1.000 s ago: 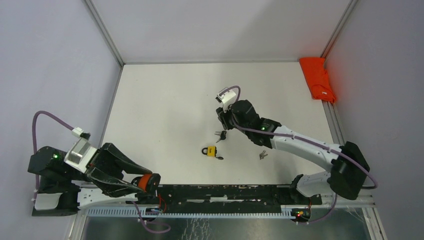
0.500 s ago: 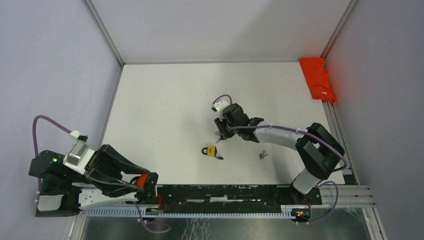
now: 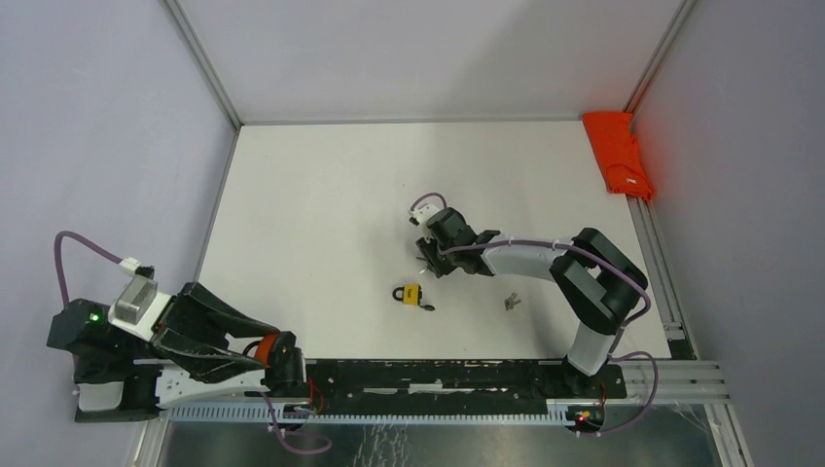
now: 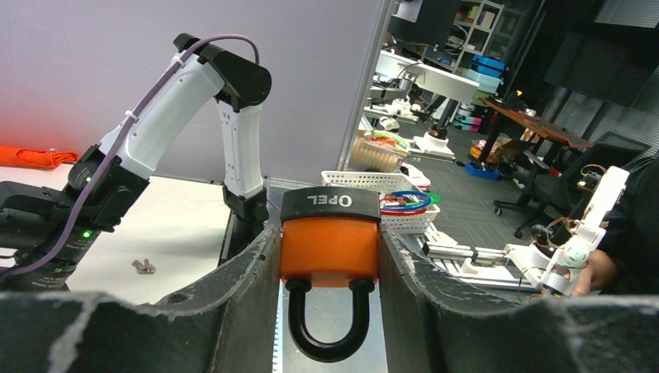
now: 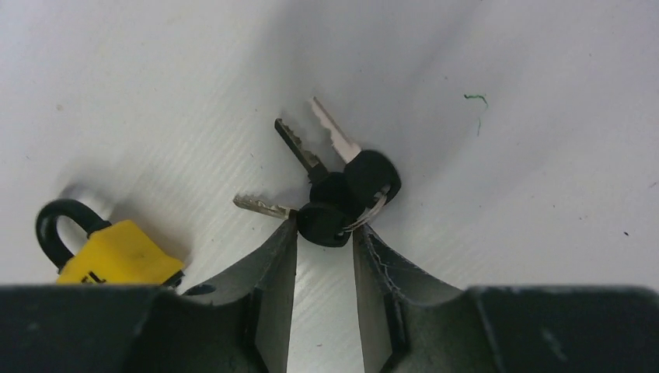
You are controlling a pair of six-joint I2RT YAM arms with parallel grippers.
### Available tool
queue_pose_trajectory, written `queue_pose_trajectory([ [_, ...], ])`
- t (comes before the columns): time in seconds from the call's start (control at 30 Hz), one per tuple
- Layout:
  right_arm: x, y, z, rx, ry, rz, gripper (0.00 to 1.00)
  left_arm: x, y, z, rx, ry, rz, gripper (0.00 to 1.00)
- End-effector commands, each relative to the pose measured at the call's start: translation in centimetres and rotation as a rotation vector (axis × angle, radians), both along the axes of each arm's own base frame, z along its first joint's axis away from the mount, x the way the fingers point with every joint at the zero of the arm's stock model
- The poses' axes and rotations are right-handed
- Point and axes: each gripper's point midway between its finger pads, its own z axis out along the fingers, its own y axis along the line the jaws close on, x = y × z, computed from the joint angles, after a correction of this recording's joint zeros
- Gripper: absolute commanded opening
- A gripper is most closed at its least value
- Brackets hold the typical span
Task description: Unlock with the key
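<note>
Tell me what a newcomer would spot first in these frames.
First is the orange padlock, clamped in the left gripper at the near left. Next is the right gripper, low at mid-table and straddling one black head of the key bunch, with a yellow padlock lying just beside it. The red cloth in the far right corner also stands out.

The top camera looks down on the yellow padlock (image 3: pixel 410 295) from high behind; the right wrist camera hangs close above the black key bunch; the left wrist camera faces level, well left.
</note>
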Motion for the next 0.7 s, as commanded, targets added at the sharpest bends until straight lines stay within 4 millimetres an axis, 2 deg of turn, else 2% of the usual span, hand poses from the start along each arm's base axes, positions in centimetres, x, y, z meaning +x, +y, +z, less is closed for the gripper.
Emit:
queue_pose_trajectory([
  [0.0, 0.8, 0.1, -0.6, -0.027, 0.007, -0.032, 0.36, 0.5, 0.4, 0.8, -0.047, -0.054, 0.036, 0.02],
  [0.13, 1.2, -0.4, -1.0, -0.038, 0.01, -0.05, 0.19, 0.6, 0.6, 0.6, -0.051, -0.05, 0.037, 0.02],
  [0.33, 1.7, -0.6, -0.1, -0.026, -0.009, -0.047, 0.0, 0.7, 1.0, 0.3, -0.06, -0.045, 0.046, 0.02],
  [0.53, 2.0, -0.4, 1.7, -0.002, -0.034, -0.038, 0.01, 0.8, 1.2, 0.1, -0.06, -0.042, 0.05, 0.02],
  [0.6, 2.6, 0.2, 3.0, 0.021, -0.057, -0.027, 0.12, 0.9, 1.3, 0.1, -0.061, -0.04, 0.051, 0.02],
  [0.67, 4.0, 1.2, 4.7, 0.018, -0.089, -0.001, 0.2, 0.9, 1.3, 0.1, -0.065, -0.044, 0.054, 0.02],
])
